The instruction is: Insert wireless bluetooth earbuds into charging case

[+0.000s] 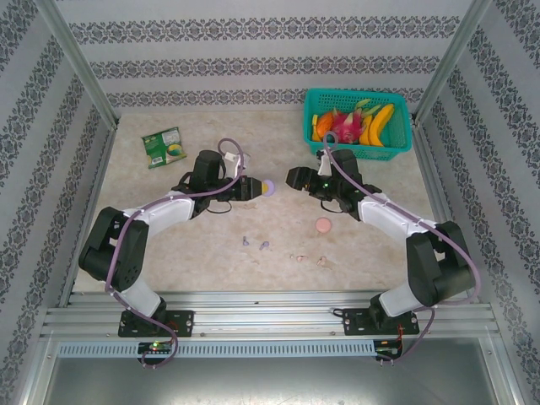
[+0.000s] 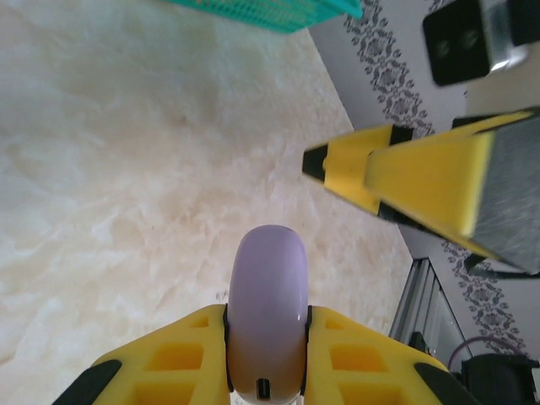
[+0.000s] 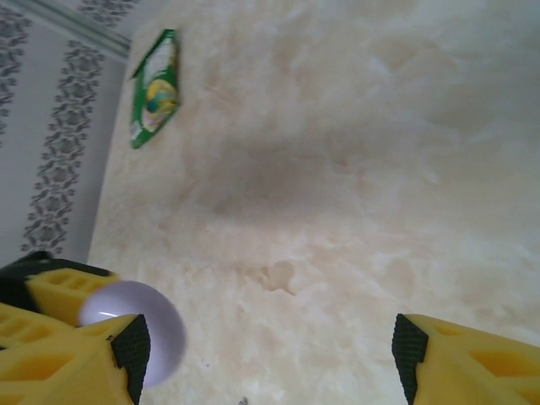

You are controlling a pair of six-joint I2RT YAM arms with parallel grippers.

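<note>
Earbuds: we log the earbuds loose on the surface, nearest the arm bases; lilac bits to the left, pink bits to the right.
Pink case: lies flat just beyond the pink bits, apart from both arms.
Left gripper: clamped edge-on around the lilac case, port end between the fingers.
Right gripper: fingers spread wide and holding nothing, facing the lilac case at close range.
Far left: green packet.
Far right: teal basket of fruit.

I see bright, even light; a soft shadow smudges the table ahead of my right gripper, whose near fingers blur.
</note>
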